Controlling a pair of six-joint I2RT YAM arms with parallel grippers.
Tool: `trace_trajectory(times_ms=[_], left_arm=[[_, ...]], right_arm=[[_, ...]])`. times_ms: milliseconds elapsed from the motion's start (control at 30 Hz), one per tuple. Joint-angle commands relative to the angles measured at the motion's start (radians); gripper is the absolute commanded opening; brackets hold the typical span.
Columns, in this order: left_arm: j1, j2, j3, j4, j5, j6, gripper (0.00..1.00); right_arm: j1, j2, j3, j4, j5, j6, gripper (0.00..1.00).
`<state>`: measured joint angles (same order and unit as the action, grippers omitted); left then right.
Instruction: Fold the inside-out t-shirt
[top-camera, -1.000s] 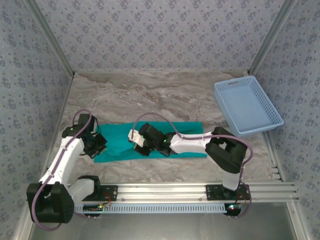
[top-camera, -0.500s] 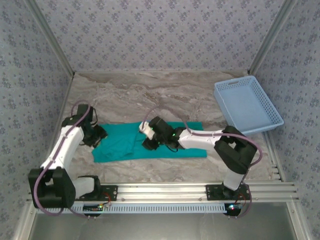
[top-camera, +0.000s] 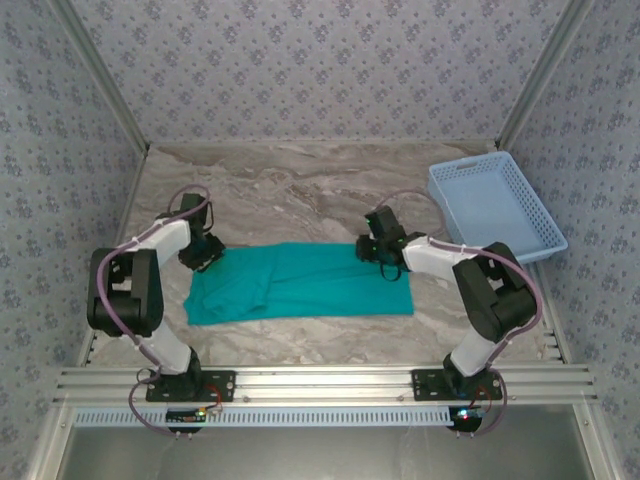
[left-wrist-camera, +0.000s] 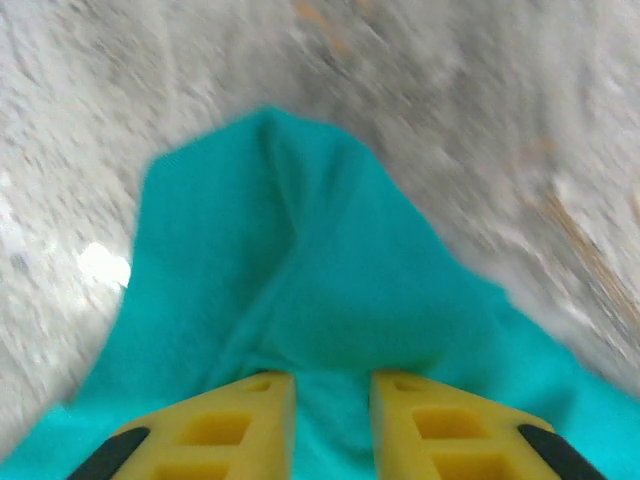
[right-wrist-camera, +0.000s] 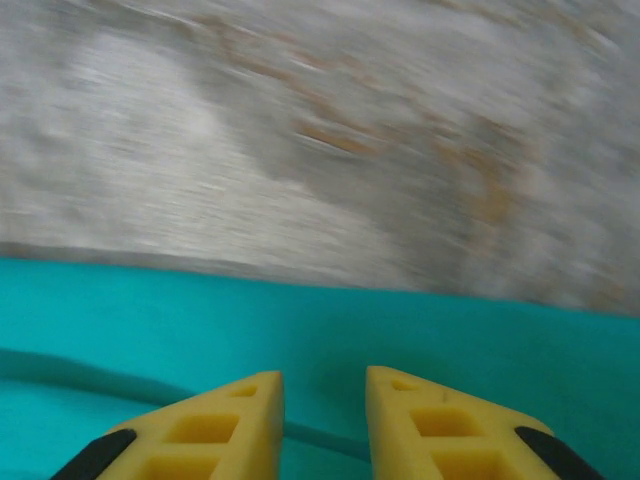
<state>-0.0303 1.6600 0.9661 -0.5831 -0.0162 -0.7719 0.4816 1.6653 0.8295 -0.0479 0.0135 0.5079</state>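
The inside-out t-shirt (top-camera: 300, 285) lies as a long teal strip across the near middle of the table, rumpled at its left end. My left gripper (top-camera: 207, 252) sits at the strip's far left corner. In the left wrist view its yellow fingers (left-wrist-camera: 250, 410) stand narrowly apart over the t-shirt (left-wrist-camera: 300, 250), with nothing pinched between them. My right gripper (top-camera: 378, 252) is at the far edge near the right end. Its tips move just above the flat t-shirt (right-wrist-camera: 300, 320), with no cloth in the narrow gap of the right gripper (right-wrist-camera: 323, 375).
A light blue mesh basket (top-camera: 495, 210) stands at the right rear, apart from the cloth. Marbled table surface (top-camera: 300, 185) stretches behind the shirt to the patterned back wall. Side walls with metal rails close in on both sides.
The right gripper left the shirt's middle and moved right to its far edge. The left gripper moved from the near left side to the far left corner. Both jaws opened wider and are still part open.
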Motion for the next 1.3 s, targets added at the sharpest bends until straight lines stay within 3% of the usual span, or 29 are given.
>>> trace_trajectory(times_ms=[0, 133, 267, 367, 467, 600, 700, 867, 1067, 1167, 1267], left_arm=[[0.054, 0.027, -0.027, 0.046, -0.015, 0.020, 0.24], [0.082, 0.017, -0.017, 0.018, -0.008, 0.037, 0.24], [0.083, -0.039, 0.014, -0.050, 0.012, 0.036, 0.34], [0.084, -0.097, 0.028, -0.114, 0.008, 0.029, 0.40], [0.077, -0.151, 0.016, -0.138, 0.086, 0.010, 0.42], [-0.020, -0.216, 0.021, -0.170, 0.128, 0.011, 0.43], [-0.108, -0.226, 0.028, -0.182, 0.152, 0.024, 0.44], [-0.126, -0.212, -0.015, -0.176, 0.188, 0.036, 0.44], [-0.126, -0.238, -0.048, -0.196, 0.203, 0.050, 0.44], [-0.126, -0.268, -0.079, -0.216, 0.230, 0.034, 0.44], [-0.117, -0.312, -0.118, -0.253, 0.239, 0.010, 0.44]], right_arm=[[-0.056, -0.018, -0.046, -0.032, -0.029, 0.010, 0.22], [-0.116, -0.062, -0.062, -0.083, -0.083, -0.048, 0.25], [-0.173, -0.153, 0.000, -0.257, -0.096, -0.139, 0.42], [-0.237, -0.173, 0.063, -0.393, -0.065, -0.181, 0.44], [-0.274, -0.172, 0.096, -0.457, -0.083, -0.212, 0.47], [-0.288, -0.134, 0.117, -0.486, -0.194, -0.316, 0.48], [-0.287, -0.064, 0.163, -0.535, -0.262, -0.407, 0.47], [-0.282, 0.029, 0.205, -0.533, -0.312, -0.456, 0.41], [-0.251, 0.009, 0.214, -0.543, -0.291, -0.501, 0.05], [-0.198, -0.047, 0.213, -0.548, -0.226, -0.528, 0.04], [-0.116, -0.090, 0.224, -0.613, -0.058, -0.551, 0.05]])
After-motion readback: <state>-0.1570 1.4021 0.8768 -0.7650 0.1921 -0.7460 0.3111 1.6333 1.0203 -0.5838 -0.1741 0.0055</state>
